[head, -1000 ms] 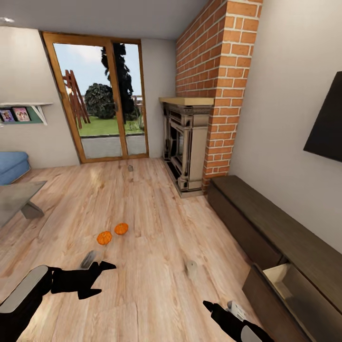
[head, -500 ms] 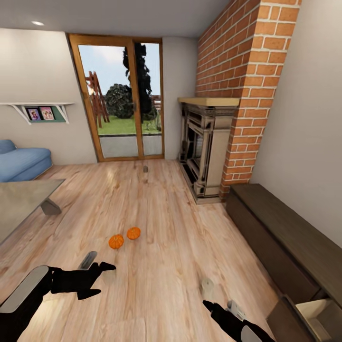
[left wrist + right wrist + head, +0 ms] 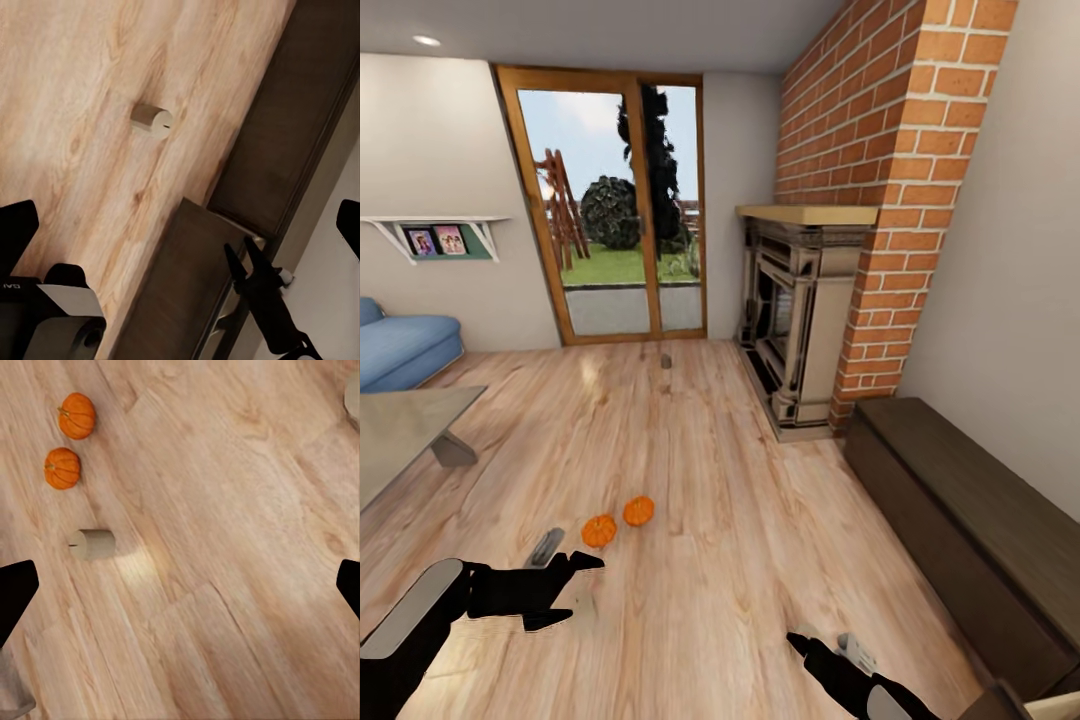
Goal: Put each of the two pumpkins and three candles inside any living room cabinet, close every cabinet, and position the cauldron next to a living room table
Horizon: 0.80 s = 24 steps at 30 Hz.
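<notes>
Two orange pumpkins (image 3: 618,521) lie side by side on the wooden floor (image 3: 710,560), apart from each other, just beyond the left claw (image 3: 565,590). A cream candle (image 3: 92,544) lies on its side on the floor near them. The dark-brown cabinet (image 3: 970,530) stands along the right wall, beyond it the brick fireplace (image 3: 800,320). The left claw is spread wide, holding nothing. The right claw (image 3: 825,655) is also spread wide and holds nothing.
</notes>
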### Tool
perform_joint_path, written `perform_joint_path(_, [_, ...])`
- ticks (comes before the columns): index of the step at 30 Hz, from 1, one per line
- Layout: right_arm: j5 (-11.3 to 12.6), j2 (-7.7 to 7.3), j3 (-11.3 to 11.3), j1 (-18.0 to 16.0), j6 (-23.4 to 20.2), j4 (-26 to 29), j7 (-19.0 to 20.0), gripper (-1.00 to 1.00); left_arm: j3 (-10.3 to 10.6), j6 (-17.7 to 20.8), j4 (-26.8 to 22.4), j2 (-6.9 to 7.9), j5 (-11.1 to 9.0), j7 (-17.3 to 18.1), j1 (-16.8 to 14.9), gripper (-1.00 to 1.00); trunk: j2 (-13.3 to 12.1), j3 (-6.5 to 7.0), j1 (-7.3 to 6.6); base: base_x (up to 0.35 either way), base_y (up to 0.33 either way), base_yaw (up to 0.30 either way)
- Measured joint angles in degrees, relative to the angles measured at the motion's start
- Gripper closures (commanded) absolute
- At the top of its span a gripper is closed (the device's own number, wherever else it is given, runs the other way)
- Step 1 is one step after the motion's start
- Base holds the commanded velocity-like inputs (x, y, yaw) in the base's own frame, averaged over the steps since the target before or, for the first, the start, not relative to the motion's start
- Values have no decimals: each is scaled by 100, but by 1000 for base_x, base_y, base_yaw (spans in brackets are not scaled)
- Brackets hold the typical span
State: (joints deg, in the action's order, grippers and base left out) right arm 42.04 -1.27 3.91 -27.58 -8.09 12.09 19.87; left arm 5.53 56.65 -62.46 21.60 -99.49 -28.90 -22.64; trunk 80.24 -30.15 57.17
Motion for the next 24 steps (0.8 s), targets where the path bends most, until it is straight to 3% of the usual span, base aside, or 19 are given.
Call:
perform_joint_path(14, [0,0,-3,0,9,0,34,-100,0,0,-1,-2,0,2,0,-100,0,0,1,180,238,7])
perform_joint_path(24, [-8,1,-3,-3,18,-2,30,-100,-1,0,-1,-7,0,8,2,-100,0,0,1,149,167,232])
